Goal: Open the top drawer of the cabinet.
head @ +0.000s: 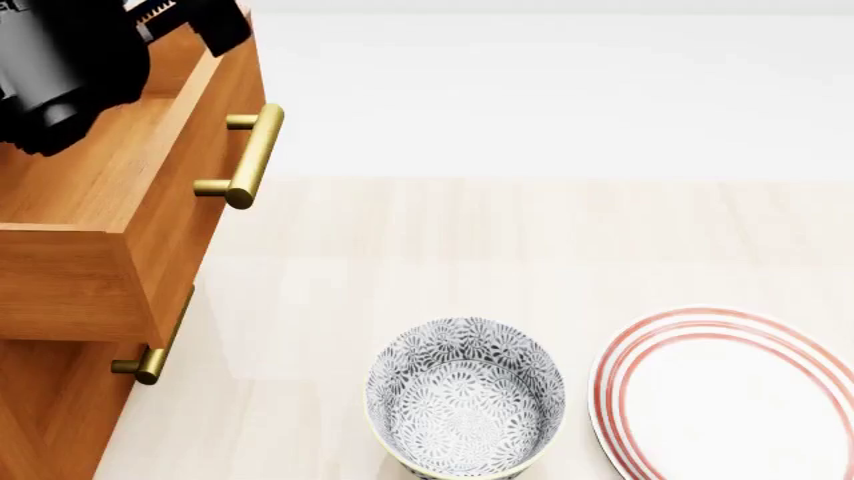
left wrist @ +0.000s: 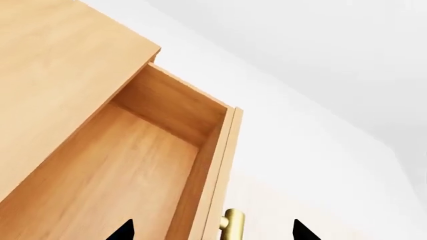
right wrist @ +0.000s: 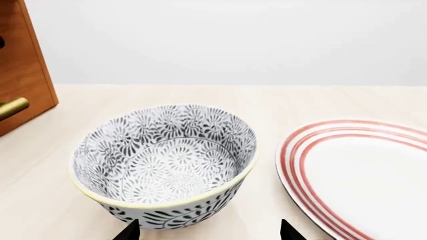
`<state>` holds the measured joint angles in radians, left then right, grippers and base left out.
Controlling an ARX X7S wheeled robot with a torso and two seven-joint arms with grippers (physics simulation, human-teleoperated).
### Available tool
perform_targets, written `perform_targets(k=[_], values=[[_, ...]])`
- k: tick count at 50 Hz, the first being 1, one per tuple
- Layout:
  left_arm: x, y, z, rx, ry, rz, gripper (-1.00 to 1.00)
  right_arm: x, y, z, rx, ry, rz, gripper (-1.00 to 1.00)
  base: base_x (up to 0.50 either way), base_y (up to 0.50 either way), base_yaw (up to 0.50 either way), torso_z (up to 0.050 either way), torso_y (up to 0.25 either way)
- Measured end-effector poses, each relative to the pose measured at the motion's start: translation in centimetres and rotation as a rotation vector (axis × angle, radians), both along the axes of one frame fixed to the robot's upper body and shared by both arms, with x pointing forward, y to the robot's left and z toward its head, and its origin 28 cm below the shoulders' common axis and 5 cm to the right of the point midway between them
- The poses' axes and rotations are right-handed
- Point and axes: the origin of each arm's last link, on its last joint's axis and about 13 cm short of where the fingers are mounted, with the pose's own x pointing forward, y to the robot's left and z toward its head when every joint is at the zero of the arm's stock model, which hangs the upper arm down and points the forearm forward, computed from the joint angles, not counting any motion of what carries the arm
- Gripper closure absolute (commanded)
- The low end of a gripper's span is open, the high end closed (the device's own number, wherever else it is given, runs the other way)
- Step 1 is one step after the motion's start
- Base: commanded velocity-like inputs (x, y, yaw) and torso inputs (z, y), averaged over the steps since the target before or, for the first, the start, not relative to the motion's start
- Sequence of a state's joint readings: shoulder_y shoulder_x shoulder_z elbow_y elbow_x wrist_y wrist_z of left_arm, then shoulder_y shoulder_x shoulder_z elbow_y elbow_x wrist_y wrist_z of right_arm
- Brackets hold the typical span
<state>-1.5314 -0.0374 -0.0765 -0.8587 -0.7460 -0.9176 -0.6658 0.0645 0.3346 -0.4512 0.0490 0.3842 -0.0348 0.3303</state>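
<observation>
The cabinet [head: 47,420] stands at the left of the head view. Its top drawer [head: 80,280] is pulled out to the right, brass bar handle [head: 254,155] on its front. In the left wrist view I look into the drawer's pale wooden inside [left wrist: 120,170] under the cabinet top [left wrist: 53,65]. My left gripper [left wrist: 213,234] is open, its two black tips on either side of the drawer front and the handle [left wrist: 232,224], touching neither. My right gripper [right wrist: 209,232] is open just in front of a patterned bowl [right wrist: 167,160], holding nothing.
A grey-and-white patterned bowl [head: 465,395] and a white plate with red rings [head: 734,395] sit on the pale tabletop to the right of the cabinet. A lower drawer's brass handle [head: 158,355] sticks out beneath the open drawer. My left arm [head: 67,60] hangs over the drawer.
</observation>
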Motion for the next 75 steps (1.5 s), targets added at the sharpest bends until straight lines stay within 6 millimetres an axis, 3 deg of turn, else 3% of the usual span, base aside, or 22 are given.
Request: perform_targets(k=[22, 75], values=[[0.4, 0.0, -0.3, -0.09, 0.079, 0.045, -1.0, 0.0, 0.0, -0.1, 0.0, 0.003, 0.004, -1.0, 0.0, 0.0, 0.0, 0.0, 0.0], [-0.3, -3.2, -1.1, -0.146, 0.142, -0.13, -1.0, -0.1, 0.0, -0.2, -0.001, 0.005, 0.013, -1.0, 0.0, 0.0, 0.0, 0.0, 0.0]])
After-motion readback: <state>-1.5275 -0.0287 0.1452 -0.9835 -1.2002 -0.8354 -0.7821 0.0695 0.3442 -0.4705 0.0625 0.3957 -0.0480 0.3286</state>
